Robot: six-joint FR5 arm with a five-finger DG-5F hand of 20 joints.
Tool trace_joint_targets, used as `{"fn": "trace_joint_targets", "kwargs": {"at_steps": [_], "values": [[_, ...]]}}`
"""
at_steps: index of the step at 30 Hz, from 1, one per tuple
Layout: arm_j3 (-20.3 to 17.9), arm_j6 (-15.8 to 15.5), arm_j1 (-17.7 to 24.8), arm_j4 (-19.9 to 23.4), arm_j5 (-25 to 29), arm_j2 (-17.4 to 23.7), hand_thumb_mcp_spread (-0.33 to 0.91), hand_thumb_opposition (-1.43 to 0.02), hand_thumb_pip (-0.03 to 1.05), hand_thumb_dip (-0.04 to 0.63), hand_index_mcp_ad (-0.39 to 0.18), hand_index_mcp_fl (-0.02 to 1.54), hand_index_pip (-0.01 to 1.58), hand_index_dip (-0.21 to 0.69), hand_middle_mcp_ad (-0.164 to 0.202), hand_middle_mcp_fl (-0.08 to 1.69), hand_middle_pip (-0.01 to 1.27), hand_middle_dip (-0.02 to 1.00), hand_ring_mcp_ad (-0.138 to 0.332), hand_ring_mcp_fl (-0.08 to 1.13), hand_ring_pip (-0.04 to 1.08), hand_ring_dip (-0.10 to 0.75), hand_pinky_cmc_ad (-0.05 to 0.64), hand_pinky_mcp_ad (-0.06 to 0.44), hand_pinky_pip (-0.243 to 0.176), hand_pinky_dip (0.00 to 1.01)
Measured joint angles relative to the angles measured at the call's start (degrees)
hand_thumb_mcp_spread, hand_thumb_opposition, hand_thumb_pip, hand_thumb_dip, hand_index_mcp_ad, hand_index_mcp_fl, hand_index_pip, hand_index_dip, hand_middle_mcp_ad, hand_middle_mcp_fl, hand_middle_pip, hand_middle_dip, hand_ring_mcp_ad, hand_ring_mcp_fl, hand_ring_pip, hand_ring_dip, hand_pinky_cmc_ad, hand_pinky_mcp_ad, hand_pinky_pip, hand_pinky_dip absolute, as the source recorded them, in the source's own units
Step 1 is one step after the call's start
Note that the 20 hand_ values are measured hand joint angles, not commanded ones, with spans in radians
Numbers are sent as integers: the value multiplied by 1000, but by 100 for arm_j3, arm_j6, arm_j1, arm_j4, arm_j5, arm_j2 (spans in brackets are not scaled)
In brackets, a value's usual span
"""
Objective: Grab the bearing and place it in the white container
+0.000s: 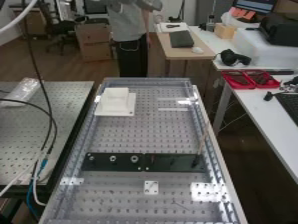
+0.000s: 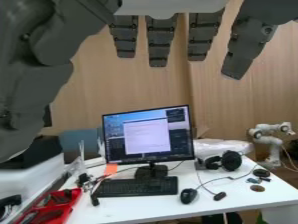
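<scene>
In the high view a black plate [image 1: 174, 163] lies across the perforated bench top. Small ring-shaped parts stand on its left half; the larger pale one [image 1: 134, 159] looks like the bearing, with a smaller ring [image 1: 113, 159] to its left. The white container [image 1: 126, 110] sits farther up the bench, near the left rail, with a raised white block shape on it. In the wrist view the hand [image 2: 161, 39] has its fingers straight and apart, the thumb spread to one side, and nothing held. A desk and monitor are behind it, away from the parts.
Clear raised rails [image 1: 206, 130] border the bench. A thin upright stick [image 1: 201, 144] rises at the plate's right end. A small white plate [image 1: 151, 187] lies nearer. Cables [image 1: 48, 125] hang on the left. The wrist view has a monitor [image 2: 148, 135], keyboard [image 2: 136, 187] and red trays [image 2: 56, 206].
</scene>
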Motion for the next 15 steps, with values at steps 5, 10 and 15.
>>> {"fn": "trace_joint_targets", "kwargs": {"at_steps": [5, 10, 15], "values": [[-127, 24, 0, 119, 57, 27, 227, -695, 374, 17, -103, 9, 66, 159, 37, 2, 133, 206, 166, -2, 75, 96, 429, 330, -120, 335], [-250, 0, -2, 231, 147, 53, 232, -707, 374, 17, -103, 9, 66, 159, 37, 2, 133, 206, 175, -2, 75, 96, 431, 330, -120, 335], [-380, -49, 6, 318, 275, 51, 232, -709, 386, 19, -103, 9, 66, 159, 37, 2, 133, 206, 176, -2, 75, 96, 429, 330, -120, 335]]}}
